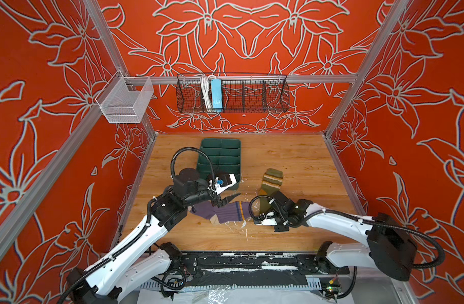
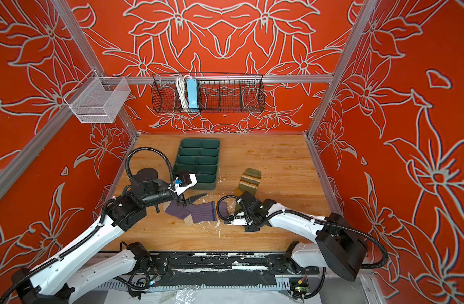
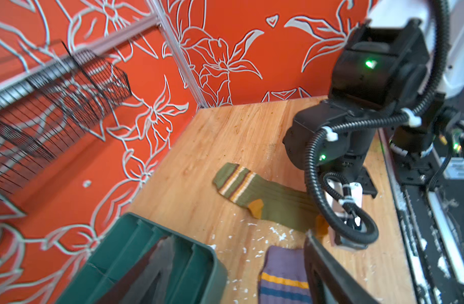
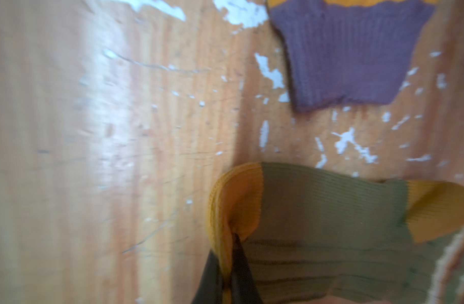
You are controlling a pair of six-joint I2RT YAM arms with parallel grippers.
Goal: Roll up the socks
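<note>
Olive green sock: flat on the bench, long axis from striped cuff at the back to mustard toe nearer the front, that toe clamped in the right jaws. Left jaws apart, empty, by the purple sock alongside.

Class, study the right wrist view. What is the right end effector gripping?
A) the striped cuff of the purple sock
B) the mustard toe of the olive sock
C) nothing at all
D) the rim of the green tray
B: the right end effector is closed on the mustard toe of the olive sock, with fabric bunched between its fingers. The purple sock lies untouched, apart from it.
</note>
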